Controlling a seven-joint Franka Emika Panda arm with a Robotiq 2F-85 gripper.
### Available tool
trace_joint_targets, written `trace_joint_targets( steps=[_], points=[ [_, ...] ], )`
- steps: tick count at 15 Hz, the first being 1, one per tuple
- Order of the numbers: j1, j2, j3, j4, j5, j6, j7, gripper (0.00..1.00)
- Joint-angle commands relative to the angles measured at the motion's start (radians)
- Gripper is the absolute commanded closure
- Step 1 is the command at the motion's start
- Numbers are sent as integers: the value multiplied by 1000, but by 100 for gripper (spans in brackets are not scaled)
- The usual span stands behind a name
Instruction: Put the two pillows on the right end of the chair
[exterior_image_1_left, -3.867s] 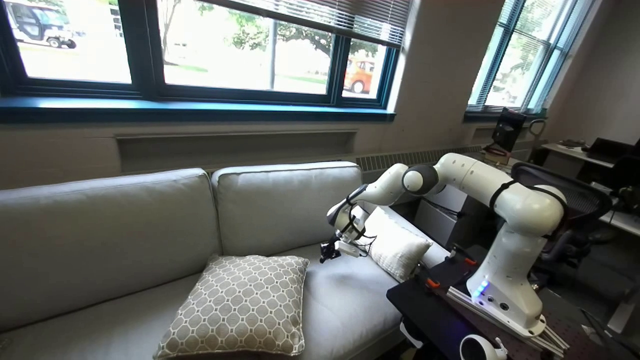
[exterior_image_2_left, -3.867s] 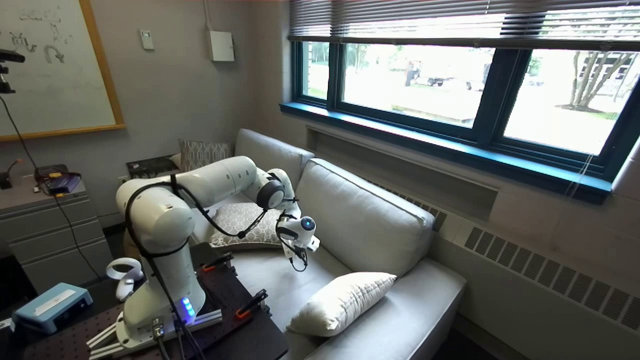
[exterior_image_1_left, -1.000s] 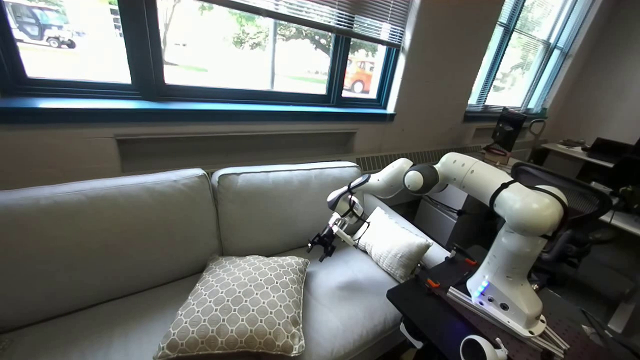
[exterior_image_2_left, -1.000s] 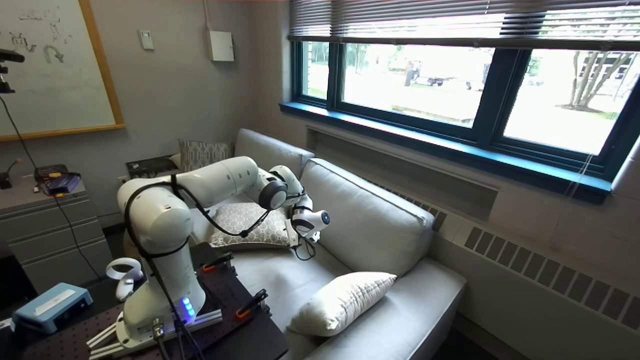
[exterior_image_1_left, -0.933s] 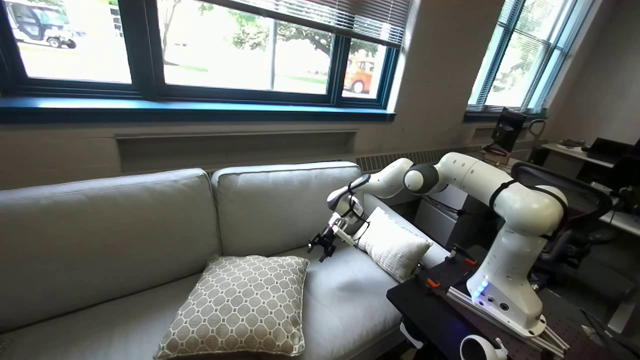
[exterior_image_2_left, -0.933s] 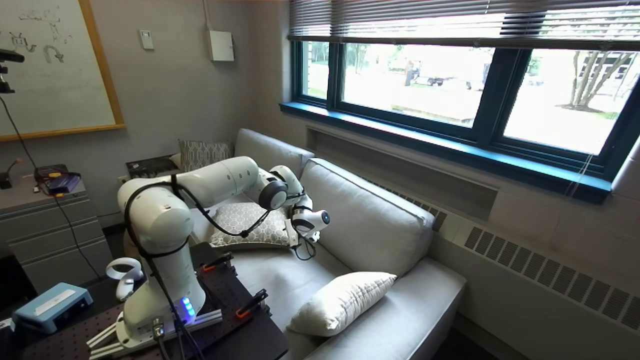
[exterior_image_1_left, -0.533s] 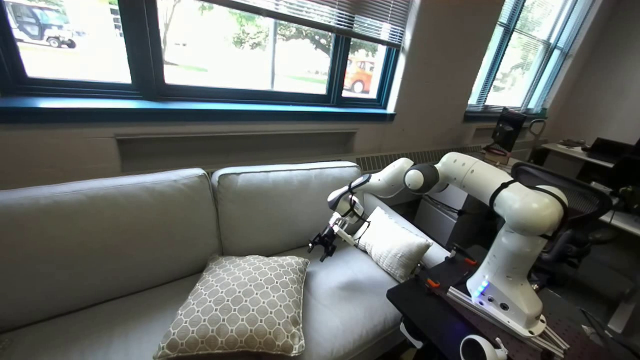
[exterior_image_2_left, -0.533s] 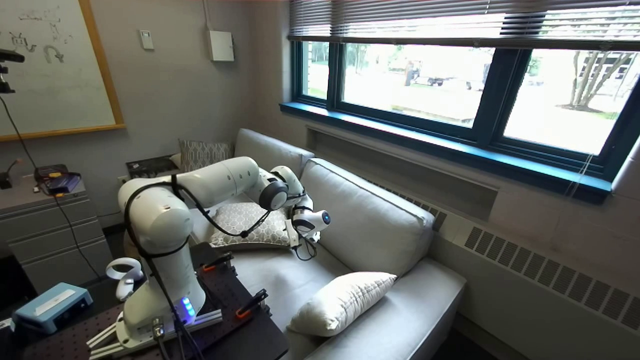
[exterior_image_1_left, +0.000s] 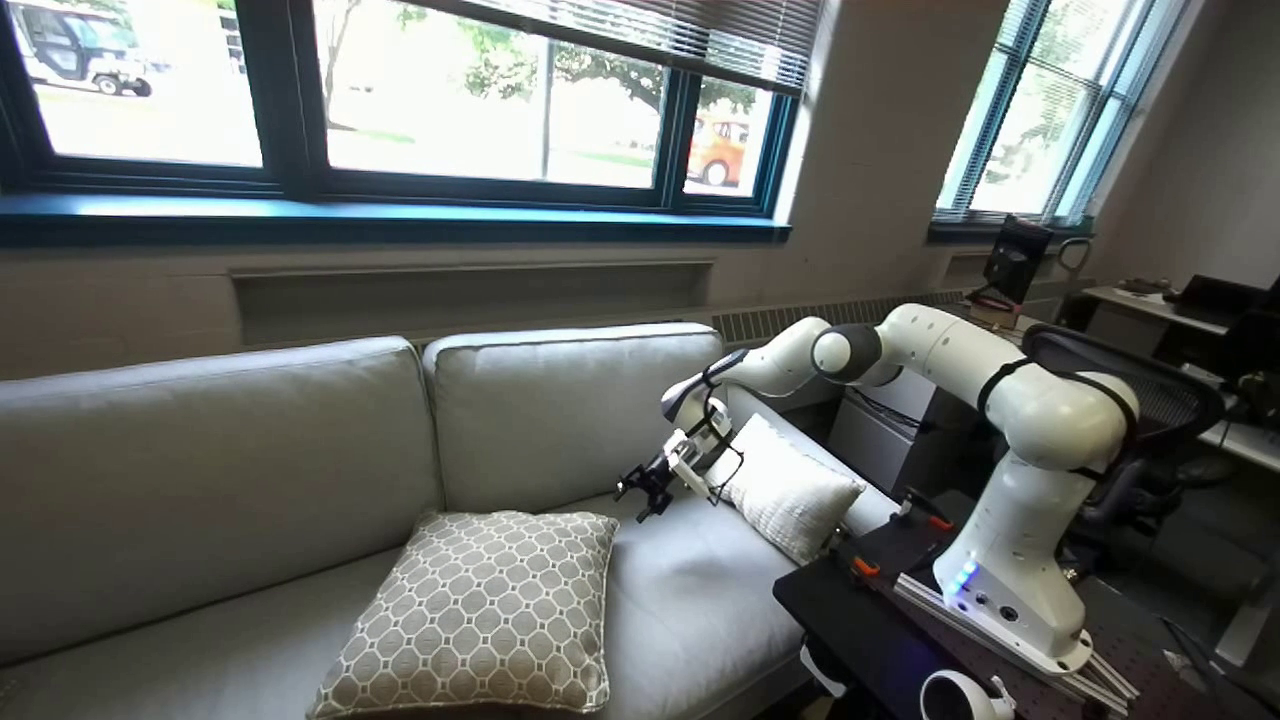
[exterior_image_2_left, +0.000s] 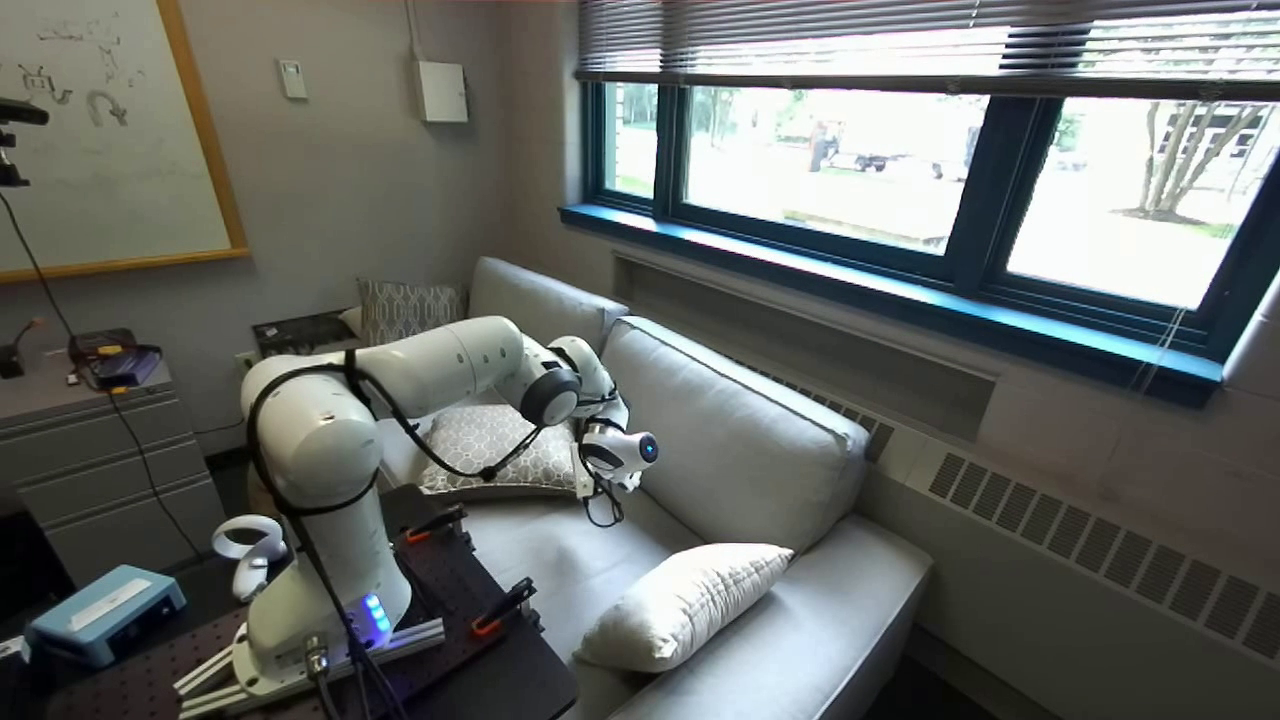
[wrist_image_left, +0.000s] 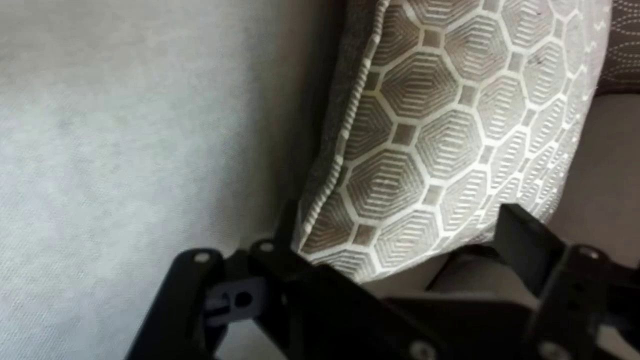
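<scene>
Pincer (wrist_image_left: 399, 216) spread wide | step, apparently: tan pillow (exterior_image_1_left: 490, 608) to be grasped (white pillow (exterior_image_2_left: 690, 606) seems placed) | next: advance and pinch are required

In the wrist view we see a tan throw pillow (wrist_image_left: 450, 130) at upper right, its white lattice framing octagons of nested lines with small taupe squares between; the gripper (wrist_image_left: 398, 215) along the bottom is black. In an exterior view we find a cream-white throw pillow (exterior_image_1_left: 795, 490) right of centre, a light grey sofa (exterior_image_1_left: 300, 450) at lower left, and a white Franka arm (exterior_image_1_left: 950, 350) with black bands.
</scene>
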Motion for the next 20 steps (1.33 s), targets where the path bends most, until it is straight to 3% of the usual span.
trace_joint_targets(
  steps=[1, 5, 9, 10, 11, 12, 13, 14, 15, 16, 17, 20],
  points=[
    [61, 0, -13, 3, 141, -27, -17, 0],
    [145, 0, -85, 1, 273, -54, 31, 0],
    [217, 1, -150, 1, 329, -83, 95, 0],
    [173, 1, -87, -9, 251, -53, 121, 0],
    [176, 1, -84, -8, 243, -59, 136, 0],
    [226, 1, -149, 4, 317, -104, 136, 0],
    [231, 1, -149, 5, 323, -110, 146, 0],
    [189, 1, -85, -5, 252, -64, 166, 0],
    [198, 1, -88, -4, 247, -48, 183, 0],
    [255, 1, -157, 7, 323, -72, 188, 0],
    [225, 0, -99, -5, 237, -11, 241, 0],
    [266, 1, -113, -10, 165, 52, 380, 0]
  ],
)
